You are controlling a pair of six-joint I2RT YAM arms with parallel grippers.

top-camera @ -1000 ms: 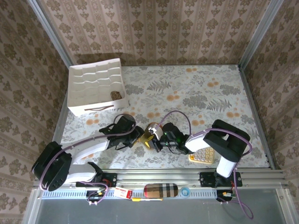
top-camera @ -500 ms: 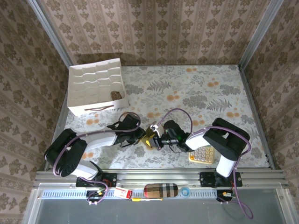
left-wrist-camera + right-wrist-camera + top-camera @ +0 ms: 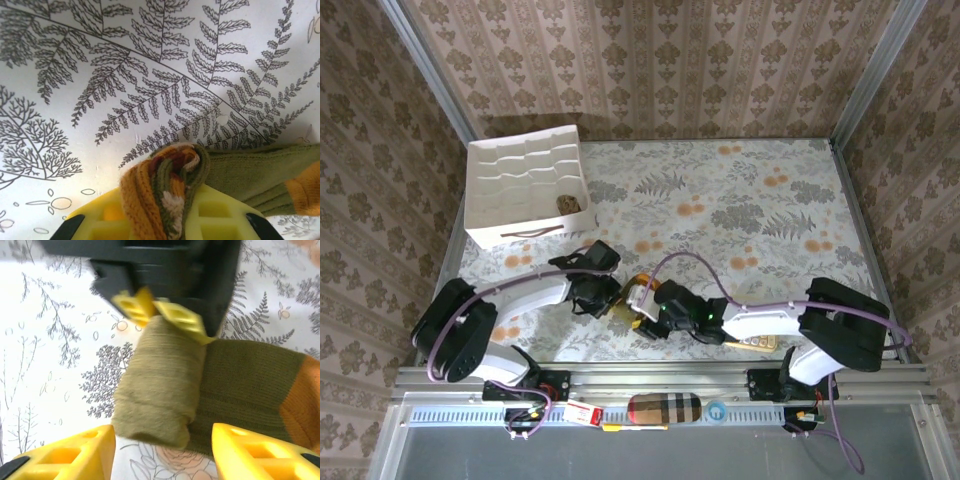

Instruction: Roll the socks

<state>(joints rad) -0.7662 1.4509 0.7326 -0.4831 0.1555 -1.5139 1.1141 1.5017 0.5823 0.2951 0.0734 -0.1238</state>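
Right, biggest thing first: the table [image 3: 750,200] with its fern-print cloth takes up the middle of the top view. The white divider box [image 3: 525,185] sits at upper left, and there's a small brown bundle [image 3: 570,202] in one cell that I can't make out from here.

Both arms are folded low and reaching inward. The left arm [image 3: 520,300] comes in from lower left and the right arm [image 3: 760,320] from lower right, with the wrists meeting just below centre frame.

The olive sock [image 3: 240,385] lies flat on the table there. Its orange toe [image 3: 302,407] is at the right edge of the right wrist view, and the other end is wound into a fat roll [image 3: 160,385] at centre.

The left fingers [image 3: 154,307] are clamped on the roll's far end at the top of that view. My left wrist camera shows the striped cuff spiral pinched between the yellow pads. The right fingers [image 3: 638,308] stand wide apart and empty, with the roll just ahead of them.

I read this as mid-roll: the left pins the bundle while the right is free to re-grip. The flat stretch toward the toe isn't wound yet. My next move would be to bring the right fingers onto the roll's near end and turn it toward the toe. The left has to stay firm, or the spiral could spring loose.
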